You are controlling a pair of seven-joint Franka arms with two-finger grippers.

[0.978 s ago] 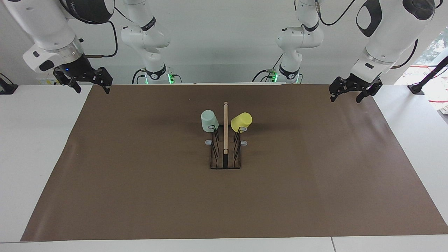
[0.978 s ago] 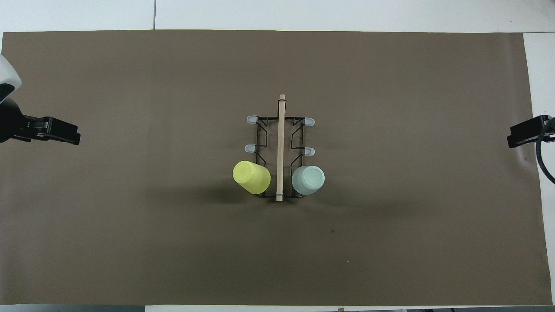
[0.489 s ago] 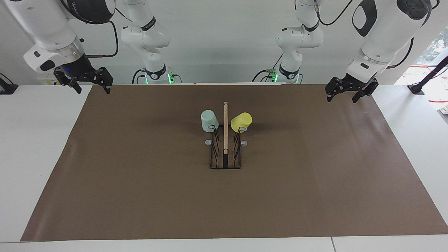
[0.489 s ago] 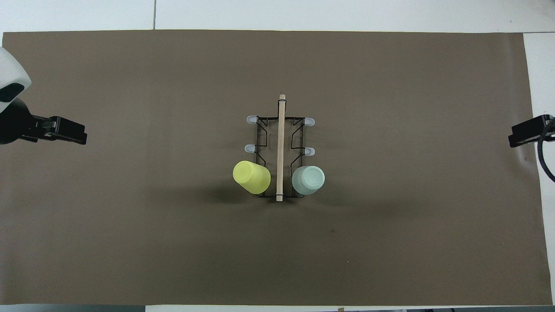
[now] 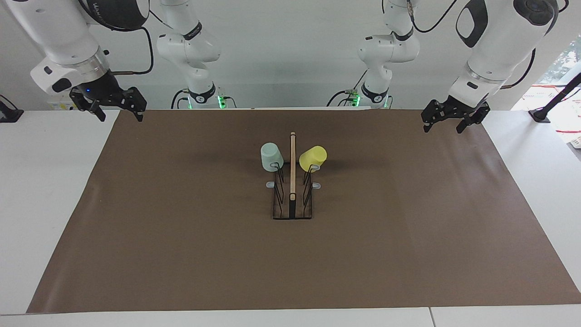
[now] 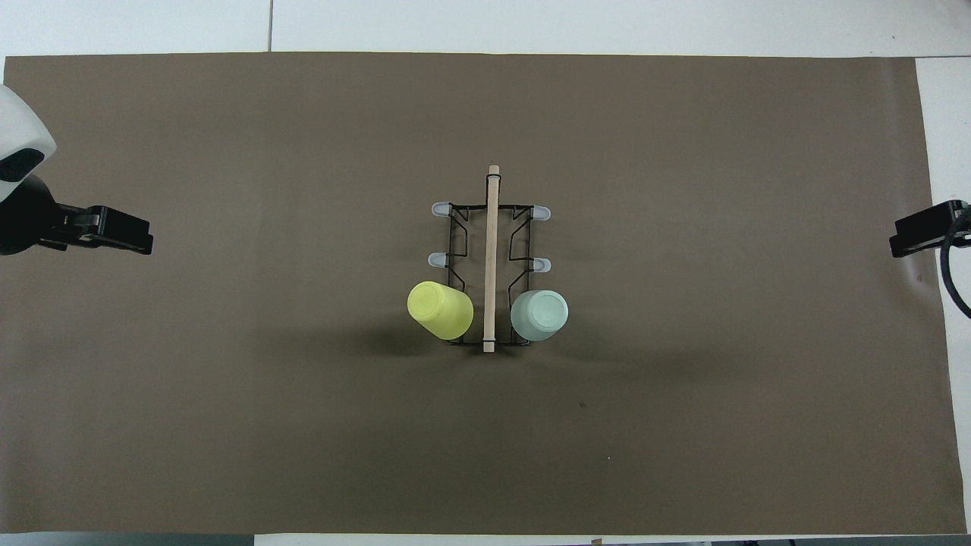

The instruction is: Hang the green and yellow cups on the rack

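Observation:
The black wire rack (image 5: 292,206) (image 6: 458,227) with its upright wooden bar stands mid-mat. The green cup (image 5: 271,157) (image 6: 539,315) hangs bottom-up on the prong nearest the robots, on the right arm's side of the bar. Bottom-up on the matching prong of the left arm's side hangs the yellow cup (image 5: 313,156) (image 6: 440,309). My left gripper (image 5: 443,128) (image 6: 121,233) hovers open and holds nothing over the mat's edge at the left arm's end. Over the mat's edge at the right arm's end, my right gripper (image 5: 120,117) (image 6: 919,235) hovers open with nothing in it.
A brown mat (image 5: 181,236) covers most of the white table (image 5: 45,190). Several grey-tipped prongs (image 6: 441,208) of the rack stand bare, farther from the robots than the cups.
My left gripper has drifted a little inward over the mat's edge. The right gripper, the cups and the rack have stayed where they were.

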